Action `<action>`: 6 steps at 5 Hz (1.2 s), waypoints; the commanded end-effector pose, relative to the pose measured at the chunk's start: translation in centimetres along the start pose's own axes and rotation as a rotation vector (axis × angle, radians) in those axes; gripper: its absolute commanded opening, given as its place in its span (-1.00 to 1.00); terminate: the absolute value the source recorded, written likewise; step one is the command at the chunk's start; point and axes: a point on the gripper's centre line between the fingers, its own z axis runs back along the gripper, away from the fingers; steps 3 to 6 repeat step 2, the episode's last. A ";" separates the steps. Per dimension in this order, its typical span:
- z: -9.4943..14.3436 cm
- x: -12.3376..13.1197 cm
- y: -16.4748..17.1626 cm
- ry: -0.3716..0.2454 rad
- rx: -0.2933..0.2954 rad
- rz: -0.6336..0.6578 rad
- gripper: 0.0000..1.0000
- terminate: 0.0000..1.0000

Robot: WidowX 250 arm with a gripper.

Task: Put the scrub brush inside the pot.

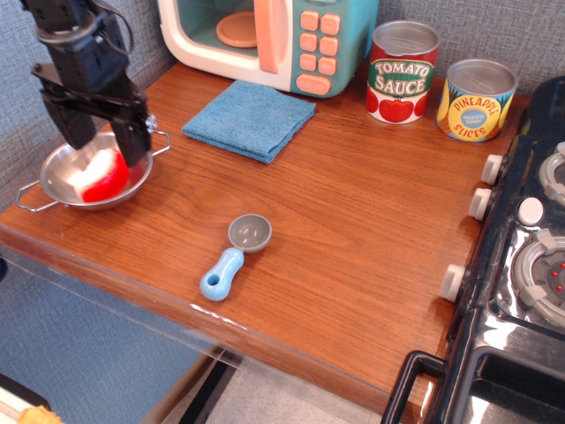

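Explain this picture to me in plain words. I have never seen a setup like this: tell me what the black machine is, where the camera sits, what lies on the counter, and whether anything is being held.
One camera looks down at a wooden toy-kitchen counter from the front. The black machine at upper left is a robot arm; its pincer is open and holds nothing. Under it sits a shiny steel pot, and the scrub brush, a red-topped white block, lies inside it. Also on the counter: a folded blue cloth, a blue-handled scoop, a toy microwave, a tomato sauce can and a pineapple slices can. A black toy stove stands at the right.
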 end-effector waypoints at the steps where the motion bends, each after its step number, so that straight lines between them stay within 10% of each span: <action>1: 1.4 -0.6 -0.2 0.008 0.027 -0.041 1.00 -1.00; 2: 1.4 -0.6 -0.2 0.008 0.027 -0.041 1.00 1.00; 6: 1.4 -0.6 -0.2 0.008 0.027 -0.041 1.00 1.00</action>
